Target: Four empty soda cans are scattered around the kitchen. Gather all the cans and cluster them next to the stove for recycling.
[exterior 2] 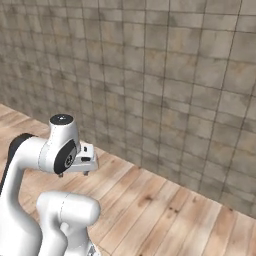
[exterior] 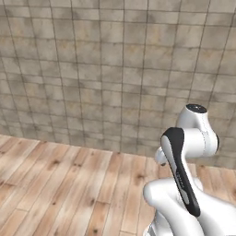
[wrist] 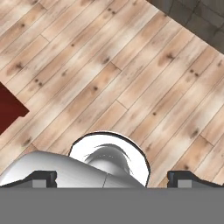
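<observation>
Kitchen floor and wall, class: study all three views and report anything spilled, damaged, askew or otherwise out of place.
Nothing stands out. The wood plank floor is clean and unbroken, and the tan tiled wall shows no damage. The gripper hangs open over bare floor, holding nothing. A dark red cabinet corner at the hand view's edge sits square.

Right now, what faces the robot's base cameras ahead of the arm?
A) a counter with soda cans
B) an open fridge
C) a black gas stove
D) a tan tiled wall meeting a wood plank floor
D: both base views show the tiled wall meeting the plank floor ahead of the arm.
</observation>
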### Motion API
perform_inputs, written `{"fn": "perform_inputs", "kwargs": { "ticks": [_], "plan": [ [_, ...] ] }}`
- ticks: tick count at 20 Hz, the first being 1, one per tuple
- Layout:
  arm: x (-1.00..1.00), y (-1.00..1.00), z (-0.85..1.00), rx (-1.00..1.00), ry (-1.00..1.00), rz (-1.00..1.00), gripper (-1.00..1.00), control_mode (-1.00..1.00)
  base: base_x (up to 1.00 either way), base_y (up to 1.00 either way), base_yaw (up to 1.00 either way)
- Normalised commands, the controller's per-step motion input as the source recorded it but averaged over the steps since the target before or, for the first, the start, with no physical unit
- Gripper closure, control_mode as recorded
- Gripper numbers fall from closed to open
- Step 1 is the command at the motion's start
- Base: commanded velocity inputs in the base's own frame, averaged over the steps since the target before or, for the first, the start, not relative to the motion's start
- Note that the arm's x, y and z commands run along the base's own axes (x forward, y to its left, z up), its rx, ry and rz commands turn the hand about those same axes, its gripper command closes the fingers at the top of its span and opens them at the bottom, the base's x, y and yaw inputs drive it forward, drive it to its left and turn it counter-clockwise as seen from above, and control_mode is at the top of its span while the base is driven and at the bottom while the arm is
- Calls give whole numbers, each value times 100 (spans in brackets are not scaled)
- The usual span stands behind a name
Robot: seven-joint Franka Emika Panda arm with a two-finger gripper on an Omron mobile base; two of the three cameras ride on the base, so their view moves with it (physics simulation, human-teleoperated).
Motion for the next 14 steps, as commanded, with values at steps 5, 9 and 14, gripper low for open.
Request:
{"fn": "perform_inputs", "kwargs": {
  "ticks": [5, 9, 14],
  "plan": [
    [0, 0, 0, 0, 0, 0, -100, 100, 15, 0, 41],
    [0, 0, 0, 0, 0, 0, -100, 100, 13, -1, 41],
    [0, 0, 0, 0, 0, 0, -100, 100, 11, 0, 42]
  ]
}}
